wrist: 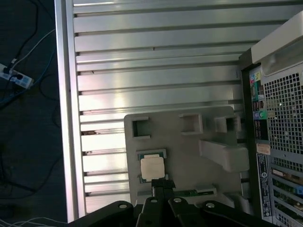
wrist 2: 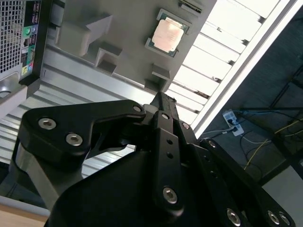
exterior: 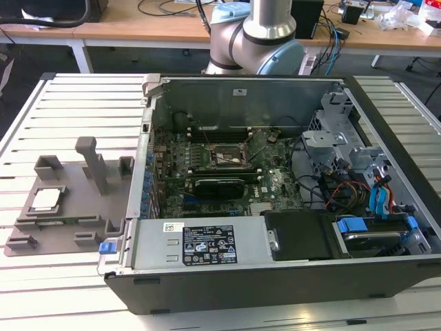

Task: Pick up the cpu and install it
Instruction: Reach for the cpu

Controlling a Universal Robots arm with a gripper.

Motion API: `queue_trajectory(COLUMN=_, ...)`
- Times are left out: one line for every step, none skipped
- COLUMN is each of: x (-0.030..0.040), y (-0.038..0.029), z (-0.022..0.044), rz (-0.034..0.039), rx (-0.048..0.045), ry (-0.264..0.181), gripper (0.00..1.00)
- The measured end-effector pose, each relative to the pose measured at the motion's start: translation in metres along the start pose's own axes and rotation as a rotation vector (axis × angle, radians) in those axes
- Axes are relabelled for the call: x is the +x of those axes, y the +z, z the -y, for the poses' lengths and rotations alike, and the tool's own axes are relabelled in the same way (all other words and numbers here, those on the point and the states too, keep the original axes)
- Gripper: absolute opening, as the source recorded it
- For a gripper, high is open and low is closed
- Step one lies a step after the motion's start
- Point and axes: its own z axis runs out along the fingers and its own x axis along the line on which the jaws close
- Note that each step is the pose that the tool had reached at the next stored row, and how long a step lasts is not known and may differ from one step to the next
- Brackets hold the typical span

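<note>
I'm hovering the black gripper, fingers pressed together and empty, well off the silvery square cpu lying on its grey plastic tray, so the pickup is probably calling for spreading them first.

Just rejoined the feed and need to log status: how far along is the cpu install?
Nothing looks done yet. The cpu lies in its grey tray outside the case. In hand: the gripper, shut and empty, points toward the cpu without touching it. Left: both the pick and the install.
</note>
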Motion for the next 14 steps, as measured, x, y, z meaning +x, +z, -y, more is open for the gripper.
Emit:
queue_trajectory(x=0.0015, y=0.0002, z=0.0000, rz=0.0000, rx=0.0001, ry=0.000, gripper=0.11)
queue_trajectory(x=0.0036, y=0.0004, z=-0.0001, rz=0.0000, rx=0.0000, ry=0.000, gripper=0.11)
queue_trajectory(x=0.0052, y=0.0006, z=-0.0003, rz=0.0000, rx=0.0000, ry=0.000, gripper=0.11)
queue_trajectory(x=0.0080, y=0.0011, z=-0.0017, rz=0.0000, rx=0.0001, ry=0.000, gripper=0.11)
queue_trajectory(x=0.0106, y=0.0017, z=-0.0038, rz=-0.0002, rx=0.0001, ry=0.000, gripper=0.11)
queue_trajectory(x=0.0114, y=0.0027, z=-0.0052, rz=0.0000, rx=0.0000, ry=0.000, gripper=0.11)
queue_trajectory(x=0.0115, y=0.0032, z=-0.0058, rz=0.0001, rx=0.0000, ry=0.000, gripper=0.11)
queue_trajectory(x=0.0115, y=0.0033, z=-0.0060, rz=-0.0001, rx=0.0001, ry=0.000, gripper=0.11)
queue_trajectory(x=0.0115, y=0.0033, z=-0.0061, rz=-0.0001, rx=0.0001, ry=0.000, gripper=0.11)
queue_trajectory(x=0.0115, y=0.0034, z=-0.0061, rz=-0.0001, rx=0.0001, ry=0.000, gripper=0.11)
queue_trajectory(x=0.0115, y=0.0034, z=-0.0061, rz=-0.0001, rx=0.0001, ry=0.000, gripper=0.11)
queue_trajectory(x=0.0115, y=0.0035, z=-0.0061, rz=0.0000, rx=0.0001, ry=0.000, gripper=0.11)
queue_trajectory(x=0.0115, y=0.0035, z=-0.0061, rz=-0.0001, rx=0.0001, ry=0.000, gripper=0.11)
queue_trajectory(x=0.0115, y=0.0035, z=-0.0061, rz=0.0000, rx=0.0000, ry=0.000, gripper=0.11)
